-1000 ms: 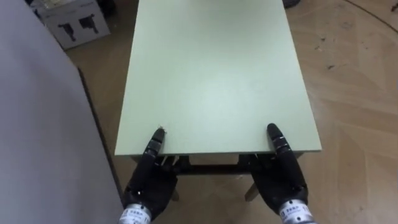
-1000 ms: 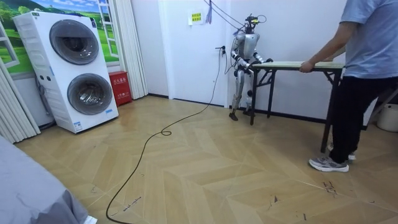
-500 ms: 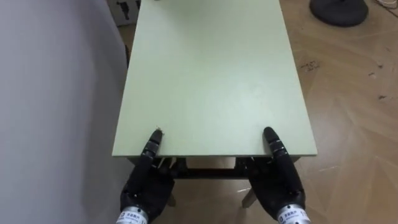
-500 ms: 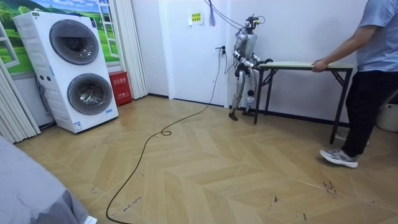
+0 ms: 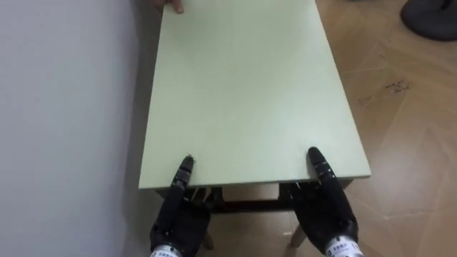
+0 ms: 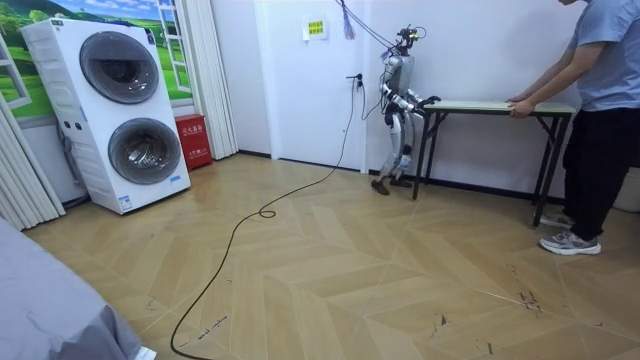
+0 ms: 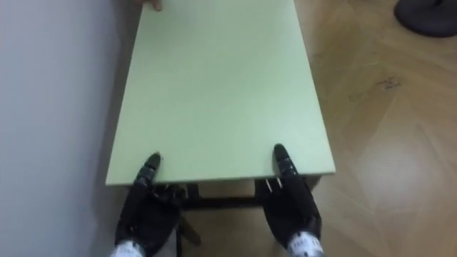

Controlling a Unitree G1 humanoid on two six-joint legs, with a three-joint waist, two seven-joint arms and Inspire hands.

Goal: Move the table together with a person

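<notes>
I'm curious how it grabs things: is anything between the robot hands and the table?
Nothing visible. The left robot hand and right robot hand touch the near edge of the table.

Matt, smooth table [image 5: 246, 93] top — glossy wood floor [image 5: 407, 121].

This is a home-style room, set up like the laundry corner of a flat. A washer and dryer stack [image 6: 118, 110] stands at the room view's left, between long pale curtains [image 6: 205, 75] and below a green landscape picture [image 6: 110, 8]. The floor [image 6: 330, 270] is herringbone wood parquet. The walls [image 6: 300, 90] are plain white, with a paper notice [image 6: 316, 29] stuck up. A red box [image 6: 192, 140] sits at the foot of the wall, and a light-topped table [image 6: 480, 104] runs along the far wall.
</notes>
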